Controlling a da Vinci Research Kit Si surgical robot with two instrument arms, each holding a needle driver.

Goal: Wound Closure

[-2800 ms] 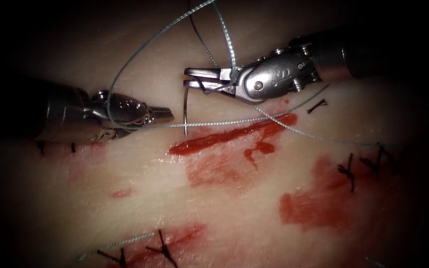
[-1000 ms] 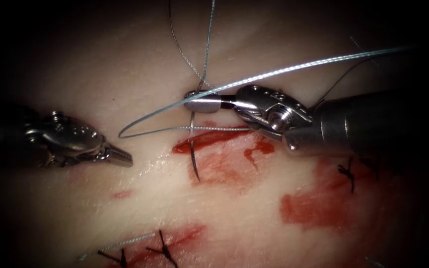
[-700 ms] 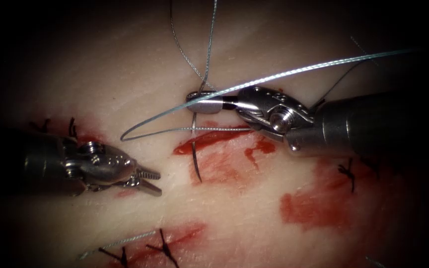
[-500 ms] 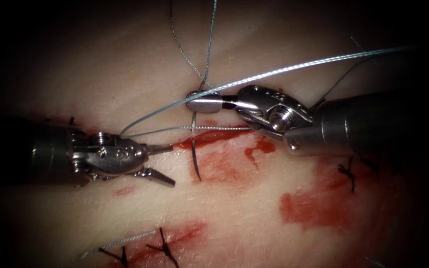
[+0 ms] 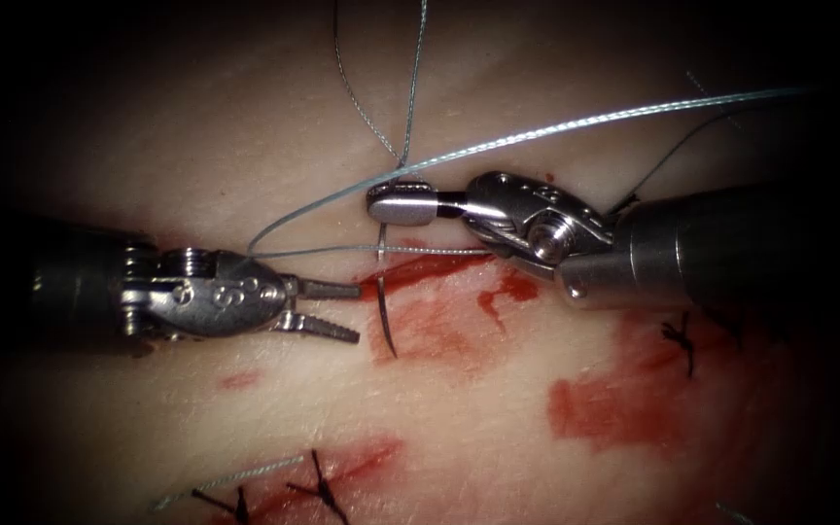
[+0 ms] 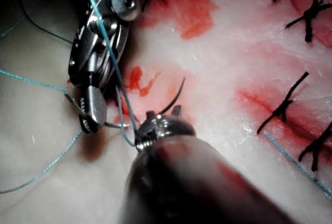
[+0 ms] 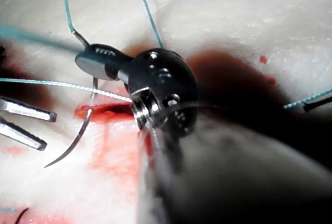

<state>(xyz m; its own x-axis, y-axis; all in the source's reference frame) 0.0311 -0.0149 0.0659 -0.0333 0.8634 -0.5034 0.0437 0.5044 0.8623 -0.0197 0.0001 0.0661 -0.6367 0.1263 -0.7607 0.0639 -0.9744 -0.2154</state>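
Lit from the front, brightest mid-scene on the tissue (image 5: pixel 274 418); fades to near black round every edge of the endoscope view. Glares hard off the metal of the right tool (image 5: pixel 381 206), clamped on the needle (image 5: pixel 381 301) near its thread end, and off the left tool (image 5: pixel 358 313), jaws apart and holding nothing. Glints wetly along the red fluid (image 5: pixel 420 270). Shines pale on the thread (image 5: pixel 576 124). Throws a heavy shadow beneath the right tool in the right wrist view.

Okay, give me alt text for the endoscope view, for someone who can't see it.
The right tool, jaws shut, holds the curved needle near its thread end, its point free above red fluid on the tissue. The left tool, jaws open and empty, sits beside the needle, under a thread loop.
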